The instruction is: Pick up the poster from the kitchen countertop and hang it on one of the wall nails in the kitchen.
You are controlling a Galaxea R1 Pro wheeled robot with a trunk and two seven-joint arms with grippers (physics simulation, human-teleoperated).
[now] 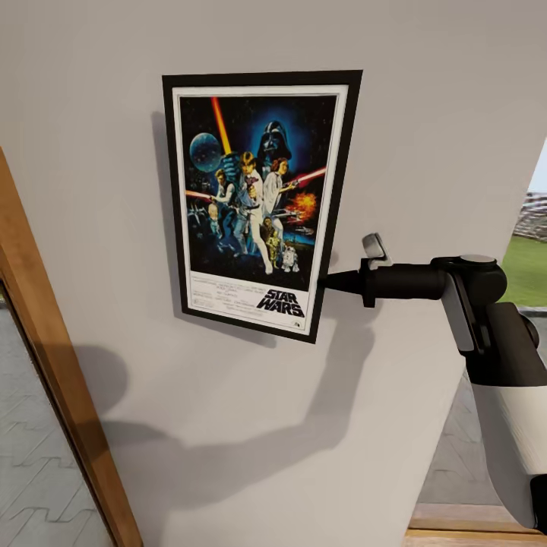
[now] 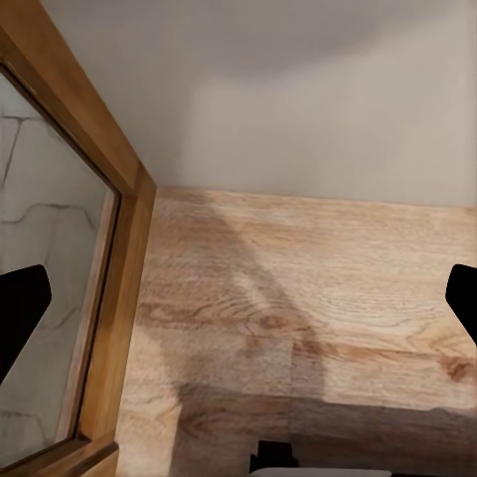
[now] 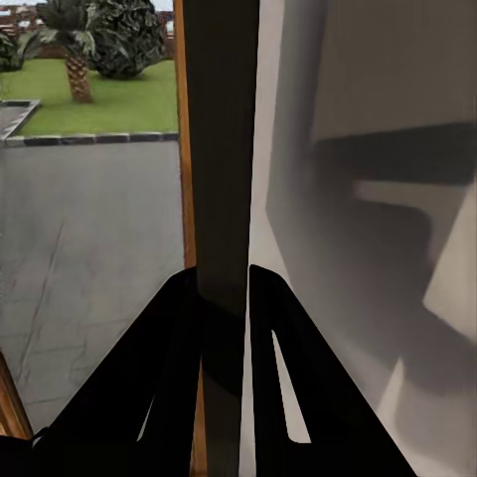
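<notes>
Holding the Star Wars poster (image 1: 254, 201) a little off the pale grey wall (image 1: 425, 114), the right tool (image 1: 328, 282) has its two black fingers (image 3: 164, 397) closed on the frame's edge at about four o'clock on the poster; in the right wrist view the dark frame edge (image 3: 221, 179) runs straight up between those fingers, which press it from both sides. The poster sits upright with a slight tilt, its shadow falling on the wall just beside its nine o'clock edge, and the arm's shadow spreads below toward six o'clock. A wooden door frame (image 1: 53, 380) slants along the head view's eight o'clock side. No nail can be made out; if there is one here, it is hidden behind the poster. The left tool (image 2: 238, 308) is low and idle, its fingertips (image 2: 20, 308) wide apart with nothing between them, pointed at the wooden floor (image 2: 318, 298) by the door frame. By my judgement this is the hanging step, near the end of the task. The next move seems to call for settling the poster onto the nail, then opening the right tool and drawing it away sideways toward three o'clock without dragging the frame.
</notes>
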